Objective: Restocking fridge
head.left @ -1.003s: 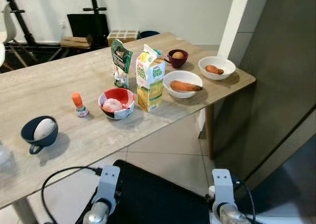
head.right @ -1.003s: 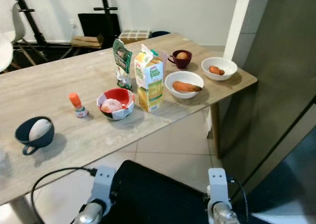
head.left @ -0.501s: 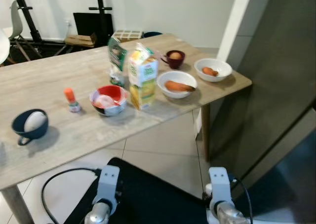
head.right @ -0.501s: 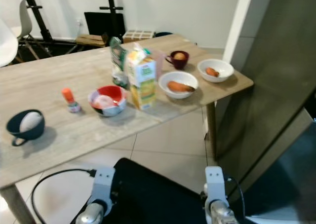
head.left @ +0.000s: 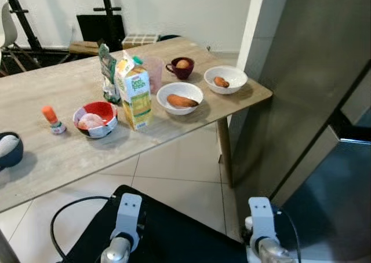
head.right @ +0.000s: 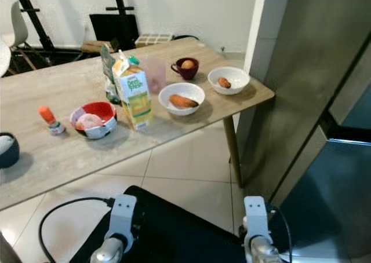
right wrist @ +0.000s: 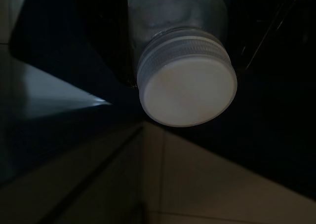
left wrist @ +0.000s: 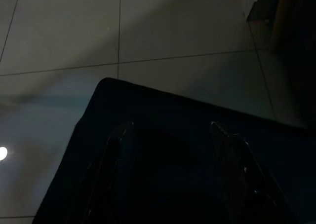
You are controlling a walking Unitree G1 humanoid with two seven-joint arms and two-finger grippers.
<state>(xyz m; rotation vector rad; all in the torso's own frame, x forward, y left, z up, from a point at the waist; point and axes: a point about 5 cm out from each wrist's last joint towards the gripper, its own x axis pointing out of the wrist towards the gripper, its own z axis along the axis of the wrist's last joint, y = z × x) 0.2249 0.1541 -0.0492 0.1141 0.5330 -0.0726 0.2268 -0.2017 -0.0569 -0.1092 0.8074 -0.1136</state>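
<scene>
A long pale wood-grain surface runs across the room on slim legs, over a floor of large light tiles. Behind it rises a plain white wall, with a black stand and a white chair nearby. A tall grey panel stands beside the surface's end.

The juice carton on the table bears a green label, its words too small to read with certainty
</scene>
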